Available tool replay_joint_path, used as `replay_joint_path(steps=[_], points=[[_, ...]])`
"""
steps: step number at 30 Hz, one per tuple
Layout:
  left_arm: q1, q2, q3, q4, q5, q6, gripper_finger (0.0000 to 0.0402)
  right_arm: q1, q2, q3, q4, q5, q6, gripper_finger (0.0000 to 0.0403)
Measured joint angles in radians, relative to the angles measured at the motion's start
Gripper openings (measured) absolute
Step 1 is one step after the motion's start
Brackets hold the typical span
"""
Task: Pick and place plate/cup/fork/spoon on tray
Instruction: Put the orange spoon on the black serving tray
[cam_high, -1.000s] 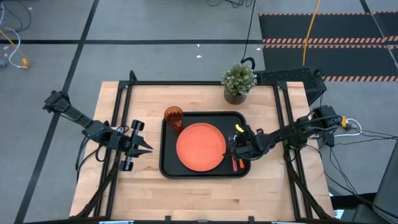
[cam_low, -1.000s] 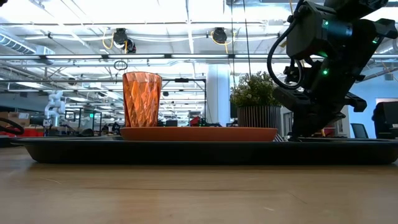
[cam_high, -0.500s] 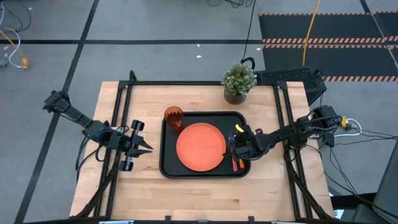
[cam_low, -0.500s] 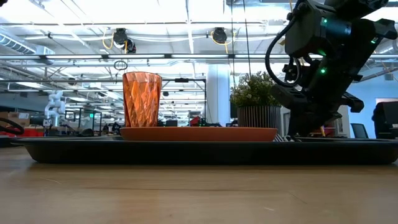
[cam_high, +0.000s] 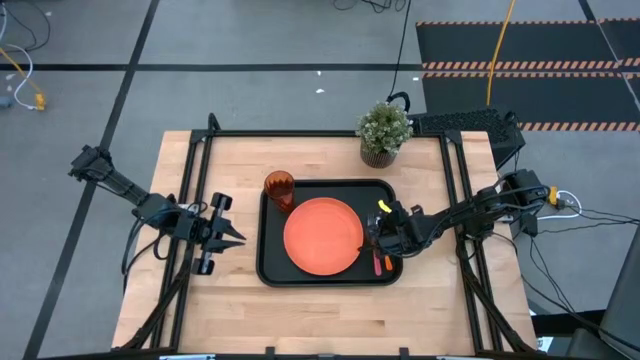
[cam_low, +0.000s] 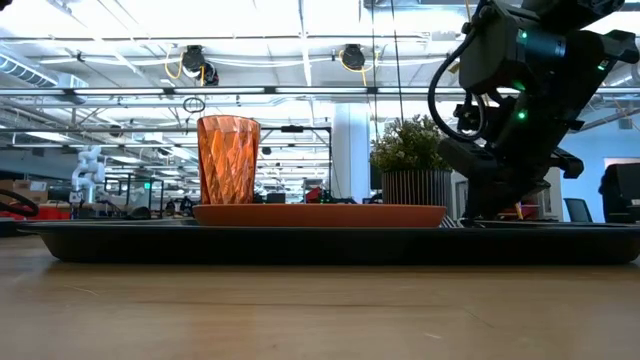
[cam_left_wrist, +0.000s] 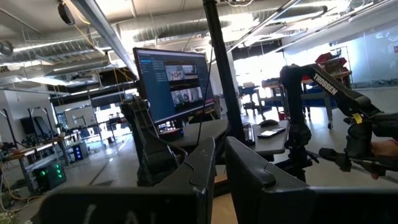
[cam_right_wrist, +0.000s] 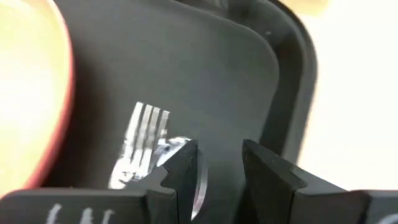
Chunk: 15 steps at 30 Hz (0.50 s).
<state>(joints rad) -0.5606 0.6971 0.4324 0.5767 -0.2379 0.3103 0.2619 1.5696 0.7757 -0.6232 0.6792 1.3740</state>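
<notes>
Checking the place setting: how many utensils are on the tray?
2: the fork and the spoon lie side by side on the tray, right of the plate, partly under the right gripper.

The pale butcher-block wooden table (cam_high: 330, 310) shows smooth grain. The large black plastic tray (cam_high: 268, 262) looks matt, the flat round orange plate (cam_high: 322, 236) smooth, the faceted translucent amber plastic cup (cam_low: 228, 159) glossy, the shiny metal fork tines (cam_right_wrist: 144, 132) reflective.

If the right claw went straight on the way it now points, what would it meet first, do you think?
Probably the spoon lying just beyond the right claw, beside the fork, and under them the tray floor; depth is hard to judge.
</notes>
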Motion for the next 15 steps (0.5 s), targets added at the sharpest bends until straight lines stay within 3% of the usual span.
replay_joint_path(steps=[6, 15], points=[[0.0, 0.0, 0.0, 0.0, 0.0, 0.0, 0.0042, 0.0, 0.0, 0.0, -0.093, -0.035, 0.0, 0.0118], [0.0, 0.0, 0.0, -0.001, 0.0, 0.003, 0.0042, 0.0, 0.0, 0.0, -0.092, -0.052, 0.001, 0.0118]])
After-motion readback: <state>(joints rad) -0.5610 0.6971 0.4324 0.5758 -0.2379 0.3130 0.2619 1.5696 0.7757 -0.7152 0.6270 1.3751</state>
